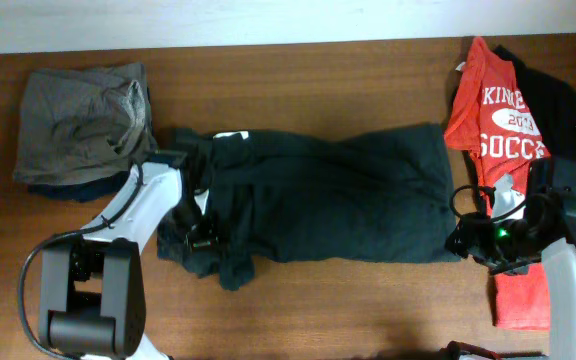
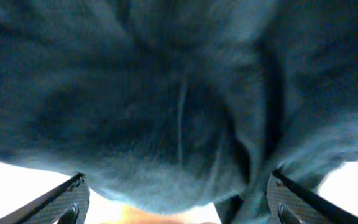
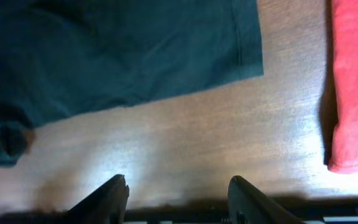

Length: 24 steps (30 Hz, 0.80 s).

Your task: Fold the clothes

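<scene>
Bunched black cloth T-shirt (image 2: 179, 106) sags between the wide-spread fingers of the left gripper (image 2: 176, 177) at 8 o'clock, spreading over the brown wooden table (image 1: 318, 70) centre. Right gripper (image 3: 178, 179), open and empty, hovers at 4 o'clock beside the red printed cloth T-shirt (image 1: 498, 110).

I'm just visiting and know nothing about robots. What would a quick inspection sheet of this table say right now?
Surface: brown wooden table.
Job's things: dark T-shirt spread across the middle, bunched at its left end; red T-shirt at the right, partly over a black garment; grey pile at the far left.
Clutter: nothing seen.
Hands: left hand open, dark cloth bulging between its fingers; right hand open over bare wood, holding nothing.
Cables: black cable looping by the left arm's base.
Surroundings: pale strip beyond the table's far edge; cannot tell what it is.
</scene>
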Each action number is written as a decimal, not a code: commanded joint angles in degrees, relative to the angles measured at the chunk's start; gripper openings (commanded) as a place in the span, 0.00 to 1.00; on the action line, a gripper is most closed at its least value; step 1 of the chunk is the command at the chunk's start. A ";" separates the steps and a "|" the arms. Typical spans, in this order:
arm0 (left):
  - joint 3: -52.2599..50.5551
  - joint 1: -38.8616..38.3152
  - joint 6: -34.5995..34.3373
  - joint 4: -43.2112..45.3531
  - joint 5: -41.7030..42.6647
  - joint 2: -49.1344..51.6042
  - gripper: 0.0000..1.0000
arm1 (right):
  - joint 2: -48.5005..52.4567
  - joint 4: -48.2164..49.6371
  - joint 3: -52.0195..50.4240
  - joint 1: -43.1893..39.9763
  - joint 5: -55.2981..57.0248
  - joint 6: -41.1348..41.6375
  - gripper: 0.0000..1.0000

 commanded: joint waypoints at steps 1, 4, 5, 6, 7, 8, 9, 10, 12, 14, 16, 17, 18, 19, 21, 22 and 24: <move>-4.48 -0.24 -2.82 2.51 1.49 -4.98 0.89 | 0.96 1.33 -0.20 -0.42 0.87 3.50 0.57; -7.10 -0.24 -4.13 5.18 0.17 -8.13 0.89 | 1.70 2.86 -0.20 -0.42 1.88 4.55 0.56; -7.85 -0.24 -4.85 6.08 -1.11 -9.14 0.89 | 1.95 3.48 -0.20 -0.42 1.86 4.55 0.56; -8.57 -0.24 -5.25 7.02 -2.14 -10.08 0.89 | 2.19 4.02 -0.20 -0.42 1.86 4.55 0.56; -9.33 -0.24 -5.64 7.93 -2.99 -10.86 0.89 | 2.45 4.55 -0.20 -0.42 1.86 4.55 0.53; -10.12 -0.24 -6.27 8.79 -3.72 -11.43 0.89 | 2.71 5.03 -0.20 -0.42 1.86 4.55 0.53; -10.82 -0.24 -6.60 9.55 -3.93 -11.76 0.84 | 2.95 5.38 -0.20 -0.42 1.88 4.52 0.52; -11.47 -0.24 -6.64 10.27 -3.91 -11.82 0.82 | 3.26 5.79 -0.20 -0.42 1.88 4.52 0.52; -13.11 -0.24 -6.67 11.41 -3.91 -11.80 0.77 | 3.91 6.56 -0.20 -0.42 1.90 4.50 0.52; -14.58 -0.24 -6.69 11.98 -3.93 -11.82 0.69 | 4.46 7.17 -0.20 -0.42 2.71 4.52 0.52; -15.74 -0.24 -7.37 12.41 -4.00 -11.82 0.64 | 4.90 7.54 -0.20 -0.42 3.13 4.50 0.52; -16.15 -0.24 -8.09 12.63 -4.31 -11.82 0.62 | 5.07 7.80 -0.20 -0.42 3.13 4.48 0.52; -16.46 -0.24 -8.55 13.00 -4.35 -11.82 0.61 | 5.25 8.04 -0.20 -0.42 3.13 4.48 0.52; -16.81 -0.24 -8.63 13.77 -4.33 -11.82 0.57 | 5.46 8.31 -0.20 -0.42 3.15 4.48 0.52; -17.25 -0.24 -9.03 15.06 -4.35 -11.80 0.49 | 5.81 8.94 -0.20 -0.42 3.15 4.46 0.52; -17.44 -0.24 -9.03 15.85 -4.33 -11.80 0.44 | 5.86 9.14 -0.20 -0.42 3.15 4.48 0.52; -17.79 -0.24 -9.05 17.57 -4.33 -11.80 0.38 | 5.90 9.60 -0.20 -0.42 3.61 4.50 0.52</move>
